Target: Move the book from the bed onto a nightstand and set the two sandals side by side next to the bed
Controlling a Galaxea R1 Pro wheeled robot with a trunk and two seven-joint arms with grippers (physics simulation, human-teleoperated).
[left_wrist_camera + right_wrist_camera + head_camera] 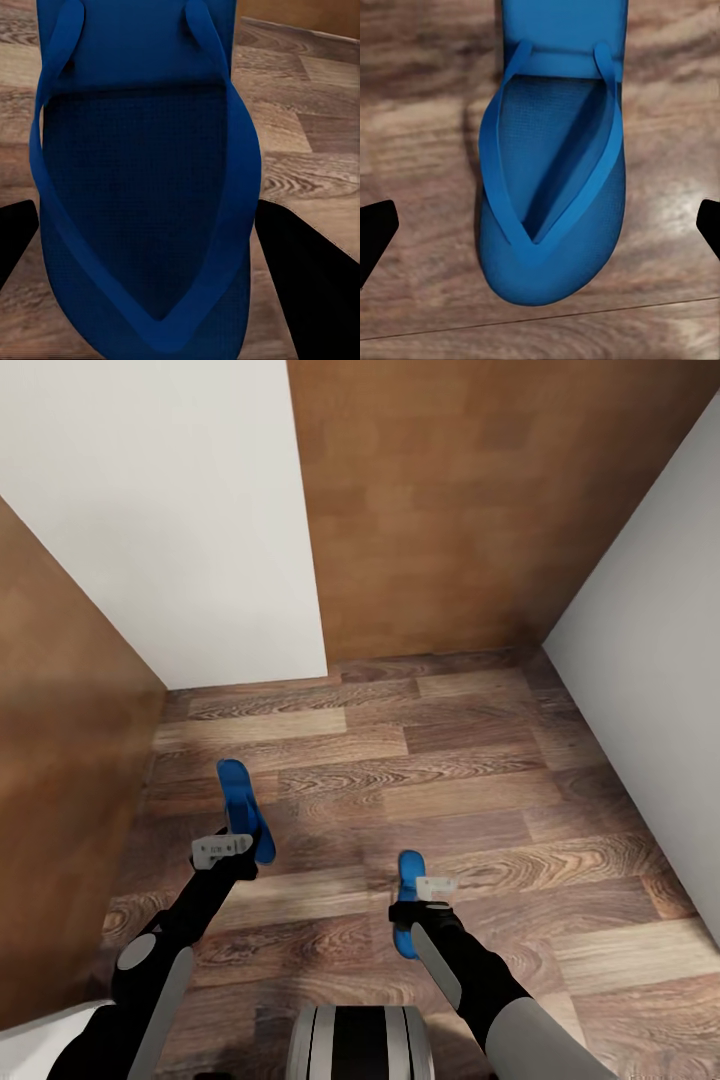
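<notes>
Right sandal on plank floor [450, 780], left one held — walls [180, 510] both sides, grippers [222, 850] [435, 887] above.

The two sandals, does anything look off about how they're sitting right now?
Mildly, yes. The left sandal and right sandal are apart, only the right one on the wood floor, not side by side. The left gripper holds one and the right gripper sits over the other. No damage shows.

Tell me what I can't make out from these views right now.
- Head view: left gripper covers part of the left sandal; grip unclear.
- Head view: right gripper hides the right sandal's middle.
- Left wrist view: sandal cut off by the frame edges.
</notes>
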